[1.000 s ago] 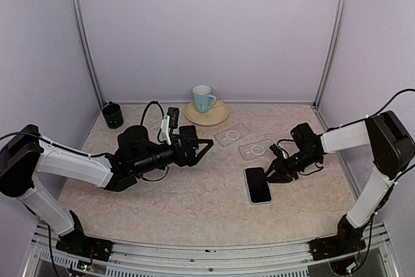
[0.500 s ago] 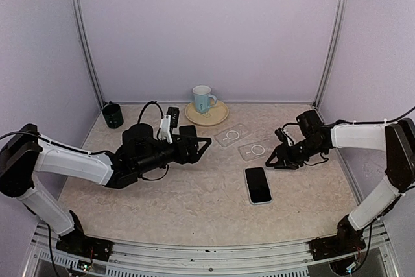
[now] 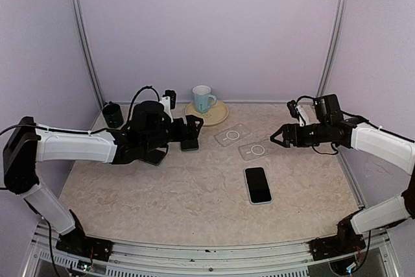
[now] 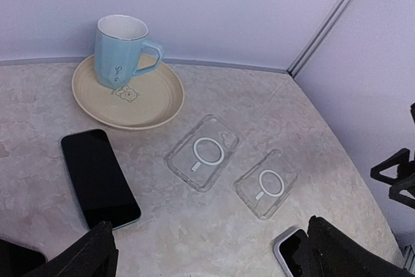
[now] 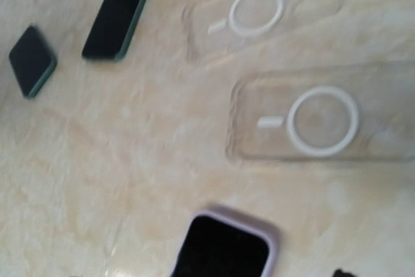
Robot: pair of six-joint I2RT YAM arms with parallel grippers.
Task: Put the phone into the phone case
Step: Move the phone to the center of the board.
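Withdrawn from the lilac-rimmed phone (image 3: 258,185), my right pincer (image 3: 277,137) now hangs higher and further toward the worktop's right edge, fingers spread and carrying nothing. That phone lies where it lay a second ago, screen up, right of the worktop's middle and toward the near edge, apart from both cases. My left pincer (image 3: 193,129), fully spread and empty, has advanced toward the far edge and stands over the green phone (image 4: 98,176), which lies flat just near of the saucer (image 4: 165,105).

Findings: the nearer clear case (image 3: 256,150) and the farther clear case (image 3: 232,135) lie side by side between the two phones, both empty. No phone is seated.

Assessment: the right side has let go of its contact, so insertion has not begun. The left arm looks best placed to take the green phone.
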